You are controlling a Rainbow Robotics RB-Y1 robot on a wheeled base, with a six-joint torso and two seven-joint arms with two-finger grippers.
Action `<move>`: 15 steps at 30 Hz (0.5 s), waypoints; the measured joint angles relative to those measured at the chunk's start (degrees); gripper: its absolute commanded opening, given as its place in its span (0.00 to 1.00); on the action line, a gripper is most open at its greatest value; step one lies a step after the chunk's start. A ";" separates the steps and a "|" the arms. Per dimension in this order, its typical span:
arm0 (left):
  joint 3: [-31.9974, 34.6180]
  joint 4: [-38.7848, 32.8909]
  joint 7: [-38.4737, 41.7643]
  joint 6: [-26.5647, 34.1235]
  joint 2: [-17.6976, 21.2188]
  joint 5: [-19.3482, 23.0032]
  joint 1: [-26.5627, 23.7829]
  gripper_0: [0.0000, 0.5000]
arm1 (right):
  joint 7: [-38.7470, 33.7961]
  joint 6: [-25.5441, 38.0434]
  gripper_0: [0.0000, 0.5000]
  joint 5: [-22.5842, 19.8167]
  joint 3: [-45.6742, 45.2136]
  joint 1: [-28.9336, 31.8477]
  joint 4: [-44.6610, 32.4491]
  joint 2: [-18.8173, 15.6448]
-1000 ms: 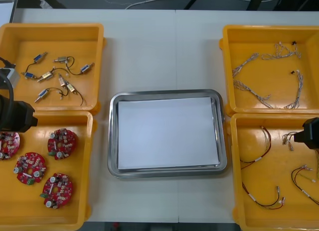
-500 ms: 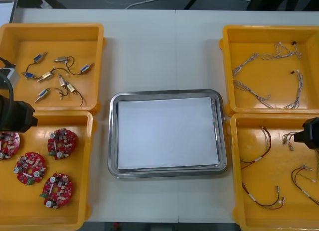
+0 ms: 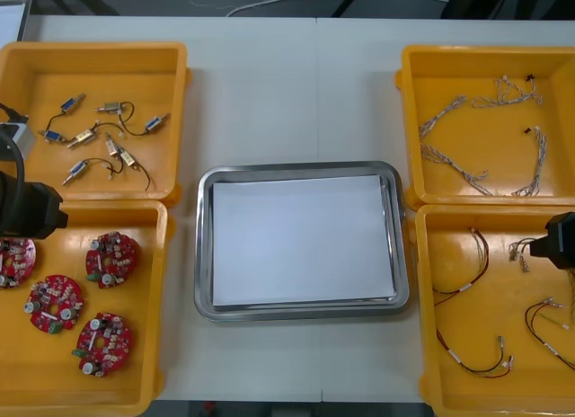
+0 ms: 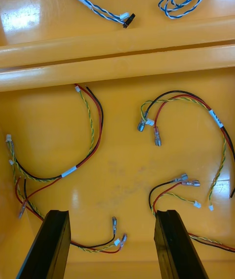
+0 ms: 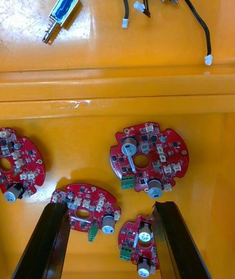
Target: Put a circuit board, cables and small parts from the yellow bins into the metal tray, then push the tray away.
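Four round red boards (image 3: 112, 258) lie in the near left bin (image 3: 153, 372), and none has shifted over the past second. The tray (image 3: 205, 246), white inside, sits mid-table (image 3: 296, 93) between the bins with nothing in it. The small metal parts (image 3: 99, 134) rest in the far left bin (image 3: 171, 75), the blue and white cables (image 3: 449, 156) in the far right bin (image 3: 409, 120), and the red and yellow cables (image 3: 467, 282) in the near right bin (image 3: 431, 372), all placed as they were a second ago. Both arms are equally unchanged, so I judge that the task has not really begun: every item is yet to be picked, and the push comes last. The left hand (image 5: 110, 205) hangs over the boards, close to the wall that parts the two left bins, pointing down with its fingers spread wide and holding nothing. One board lies just beside one finger, another lies between the two, and a third is farther out. The right hand (image 4: 111, 213) hovers over the near right bin, likewise spread and empty, with the plug ends of one red and yellow cable below the gap between its fingers. Either hand looks ready to drop onto its item.
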 measured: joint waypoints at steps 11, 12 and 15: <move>0.00 0.00 0.00 0.00 0.00 0.00 0.00 1.00 | 0.00 0.00 1.00 0.00 0.00 0.00 0.00 0.00; 0.00 0.00 0.00 0.00 0.00 0.00 0.00 1.00 | 0.00 0.00 1.00 0.00 0.00 0.00 0.00 0.00; 0.00 0.00 0.00 0.00 0.00 0.00 0.00 1.00 | 0.00 0.00 1.00 0.00 0.00 0.00 0.00 0.00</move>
